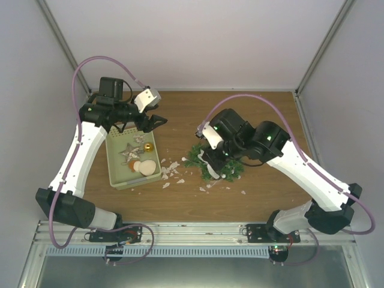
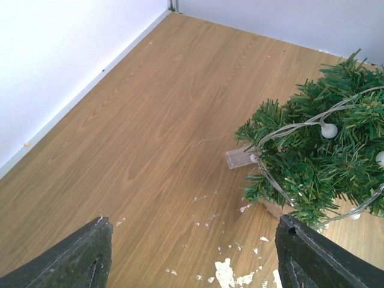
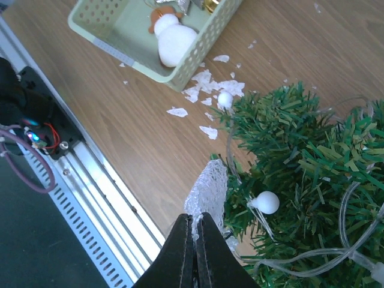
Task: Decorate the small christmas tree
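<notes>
Overhead, a wooden table [image 1: 264, 120] sat between pale walls [image 1: 180, 42], littered with white flakes [image 1: 174, 171]. The tree [image 1: 234, 171] sat mid-table, its pot hidden under the right gripper [image 3: 194, 217], whose fingers were clenched on a mesh strip [image 3: 207, 186]. The left gripper [image 1: 159, 122] hung released beyond the tray [image 1: 112, 162].

- The right arm [image 1: 240, 137] covers the middle of the small christmas tree [image 1: 196, 159] from above.
- The left wrist view cuts the tree off at 3 o'clock.
- The tray [image 3: 120, 54] runs off at 12 o'clock.
- The silvery mesh piece [image 3: 207, 186] in the right jaws is too unclear to identify.
</notes>
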Controlling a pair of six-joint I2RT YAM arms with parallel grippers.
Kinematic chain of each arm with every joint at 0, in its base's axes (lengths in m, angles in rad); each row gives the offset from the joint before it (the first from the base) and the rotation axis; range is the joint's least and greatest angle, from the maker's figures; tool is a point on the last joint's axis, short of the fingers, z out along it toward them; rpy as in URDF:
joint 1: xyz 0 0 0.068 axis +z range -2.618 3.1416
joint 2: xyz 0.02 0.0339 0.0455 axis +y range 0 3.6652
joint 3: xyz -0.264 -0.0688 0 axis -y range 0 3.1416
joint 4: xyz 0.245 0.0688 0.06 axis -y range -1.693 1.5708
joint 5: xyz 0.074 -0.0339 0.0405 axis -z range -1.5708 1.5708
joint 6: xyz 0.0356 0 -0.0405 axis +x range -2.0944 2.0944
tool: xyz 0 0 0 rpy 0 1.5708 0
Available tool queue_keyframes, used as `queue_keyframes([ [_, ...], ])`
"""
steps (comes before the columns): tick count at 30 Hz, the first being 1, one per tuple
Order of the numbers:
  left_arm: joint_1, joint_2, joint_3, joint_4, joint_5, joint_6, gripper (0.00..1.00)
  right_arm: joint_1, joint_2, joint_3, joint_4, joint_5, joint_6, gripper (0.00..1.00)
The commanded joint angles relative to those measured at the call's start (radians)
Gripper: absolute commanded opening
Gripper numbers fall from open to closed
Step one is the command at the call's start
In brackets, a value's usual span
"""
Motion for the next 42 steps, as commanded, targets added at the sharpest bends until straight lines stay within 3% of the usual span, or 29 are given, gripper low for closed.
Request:
queue_keyframes([
  [1,0.008,-0.020,0.002,0.022,0.018,0.008,0.75,0.019,0.000,0.057,-0.029,-0.005,-0.009,0.01],
  [30,0.008,-0.014,-0.017,0.020,0.005,0.015,0.75,0.001,-0.042,-0.110,0.140,-0.094,-0.052,0.02],
  [33,0.008,-0.014,-0.016,0.018,0.005,0.016,0.75,-0.018,-0.050,-0.125,0.152,-0.092,-0.051,0.05],
  [35,0.009,-0.014,-0.015,0.019,0.004,0.016,0.75,-0.027,-0.048,-0.124,0.144,-0.060,-0.046,0.21],
  [36,0.008,-0.014,-0.015,0.017,0.006,0.016,0.75,-0.031,-0.046,-0.122,0.137,-0.045,-0.044,0.22],
  [42,0.008,-0.016,-0.018,0.017,0.010,0.016,0.75,-0.043,-0.040,-0.085,0.098,0.062,-0.026,0.12],
])
